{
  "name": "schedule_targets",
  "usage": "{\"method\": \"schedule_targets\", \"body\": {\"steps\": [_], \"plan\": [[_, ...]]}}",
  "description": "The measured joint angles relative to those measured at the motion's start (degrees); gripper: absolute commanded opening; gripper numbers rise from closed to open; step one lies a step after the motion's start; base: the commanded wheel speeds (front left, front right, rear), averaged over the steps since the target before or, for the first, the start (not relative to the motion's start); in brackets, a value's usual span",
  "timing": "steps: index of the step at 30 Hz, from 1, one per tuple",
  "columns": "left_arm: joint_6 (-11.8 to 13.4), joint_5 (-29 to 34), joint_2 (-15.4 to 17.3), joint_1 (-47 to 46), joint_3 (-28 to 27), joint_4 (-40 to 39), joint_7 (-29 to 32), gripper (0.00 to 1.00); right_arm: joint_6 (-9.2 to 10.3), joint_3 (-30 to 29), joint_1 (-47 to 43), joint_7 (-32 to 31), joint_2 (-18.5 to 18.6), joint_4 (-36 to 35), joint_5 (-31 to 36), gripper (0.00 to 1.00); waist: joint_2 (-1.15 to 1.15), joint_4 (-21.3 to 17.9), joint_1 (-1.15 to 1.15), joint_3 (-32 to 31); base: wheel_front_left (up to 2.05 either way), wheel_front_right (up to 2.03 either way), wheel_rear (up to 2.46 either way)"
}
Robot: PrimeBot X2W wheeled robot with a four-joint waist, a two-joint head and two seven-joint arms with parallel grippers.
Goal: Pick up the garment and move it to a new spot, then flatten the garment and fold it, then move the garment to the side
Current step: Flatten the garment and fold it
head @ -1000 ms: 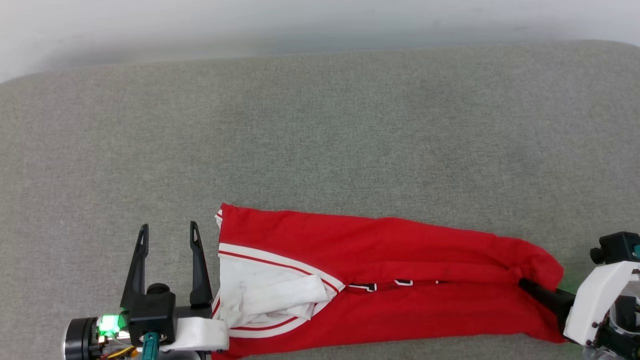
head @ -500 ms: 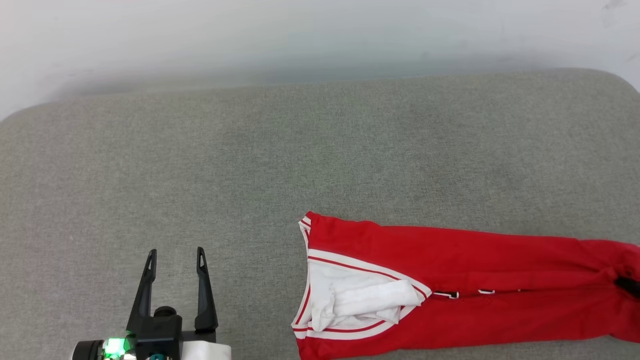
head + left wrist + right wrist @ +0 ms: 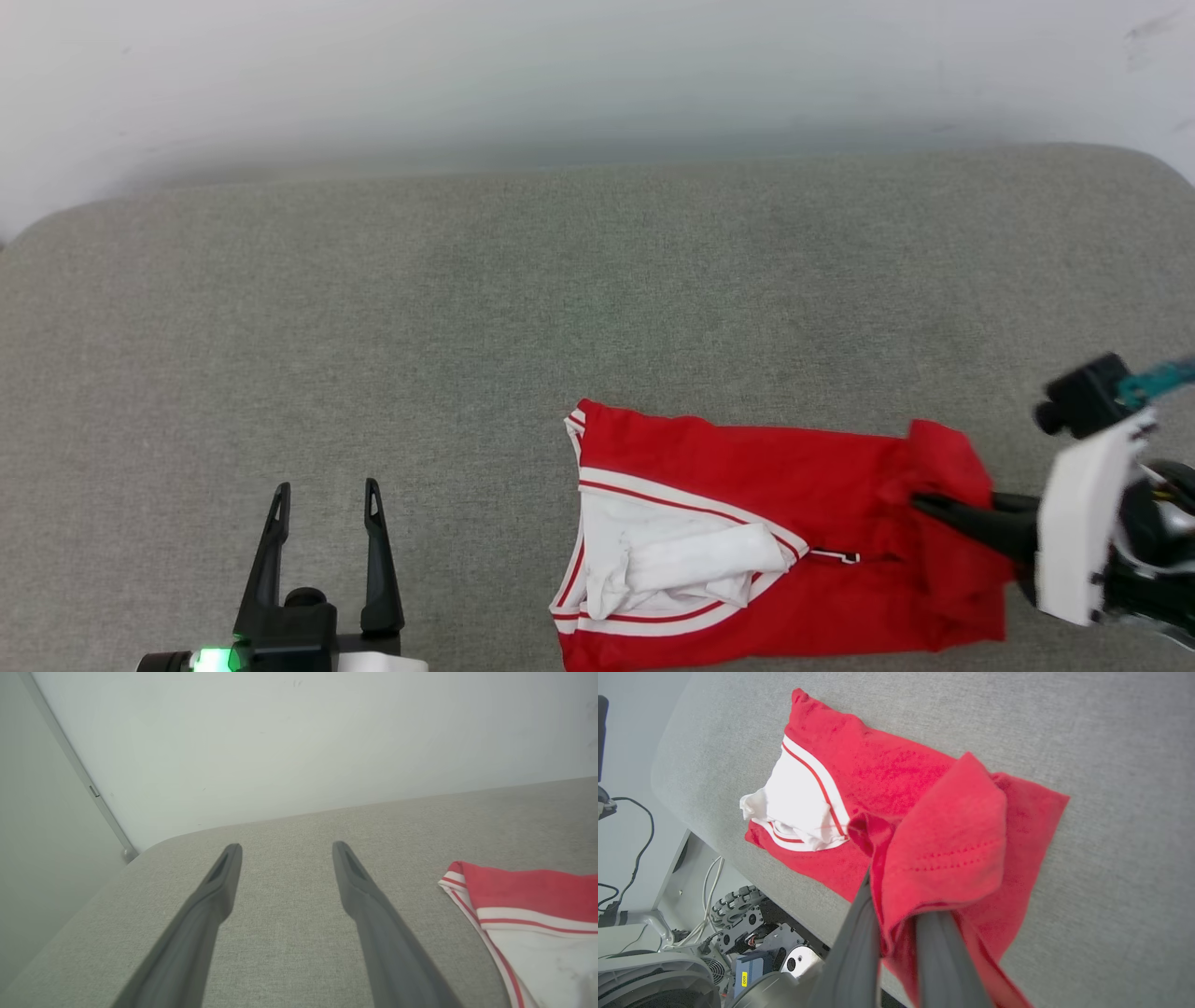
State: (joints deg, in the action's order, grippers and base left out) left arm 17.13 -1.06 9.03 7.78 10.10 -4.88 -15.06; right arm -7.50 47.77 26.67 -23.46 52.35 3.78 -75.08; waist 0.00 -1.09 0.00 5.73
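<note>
The garment (image 3: 747, 467), a red jersey with a white sleeve and striped trim, lies on the grey cushioned surface (image 3: 560, 308) near its front edge. My right gripper (image 3: 920, 504) is shut on the garment's red hem end, which it holds lifted and doubled back over the body toward the collar. In the right wrist view that hem (image 3: 943, 849) drapes over my fingers (image 3: 857, 947) and hides their tips. My left gripper (image 3: 327, 490) stands open over bare cushion, well to the left of the collar end. The left wrist view shows its gripper (image 3: 285, 851) with nothing between the fingers and the garment (image 3: 528, 891) at the right.
A white wall (image 3: 597, 75) runs behind the surface. The surface's front edge lies just below the garment. Beyond that edge, the right wrist view shows my wheeled base and cables (image 3: 738, 905). Bare cushion spreads to the left and behind the garment.
The head view has shifted. The collar end now lies farther from my left gripper. My right gripper has carried the hem end leftward over the garment, so the garment looks much shorter.
</note>
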Motion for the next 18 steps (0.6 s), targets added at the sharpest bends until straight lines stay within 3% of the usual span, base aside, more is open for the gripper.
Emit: {"method": "schedule_targets", "body": {"steps": [5, 11, 12, 18], "plan": [[-0.51, 0.36, -0.18, -0.70, -0.12, -0.14, 0.00, 1.00, 0.00, 2.15, 5.84, -4.19, -7.12, -0.88, 6.04, 0.00, 0.00, 0.09, 0.00, 1.36, 0.00, 0.00, 0.00], [-1.14, 0.77, -0.51, -3.31, 0.20, -0.08, -0.01, 1.00, 0.00, 7.34, 13.79, -9.07, -19.72, 5.05, 12.72, 0.00, 0.00, 0.60, 0.00, 4.18, 0.00, 0.00, 0.00], [-1.14, 0.77, -0.51, -3.31, 0.20, -0.08, -0.01, 1.00, 0.00, 7.34, 13.79, -9.07, -19.72, 5.05, 12.72, 0.00, 0.00, 0.60, 0.00, 4.18, 0.00, 0.00, 0.00], [-1.60, 0.83, -0.92, -5.68, 0.52, 0.36, -0.01, 1.00, 0.00, 12.32, 18.81, -9.95, -27.63, 13.29, 16.46, 0.00, 0.00, 1.28, 0.00, 6.88, 0.00, 0.00, 0.00]]}}
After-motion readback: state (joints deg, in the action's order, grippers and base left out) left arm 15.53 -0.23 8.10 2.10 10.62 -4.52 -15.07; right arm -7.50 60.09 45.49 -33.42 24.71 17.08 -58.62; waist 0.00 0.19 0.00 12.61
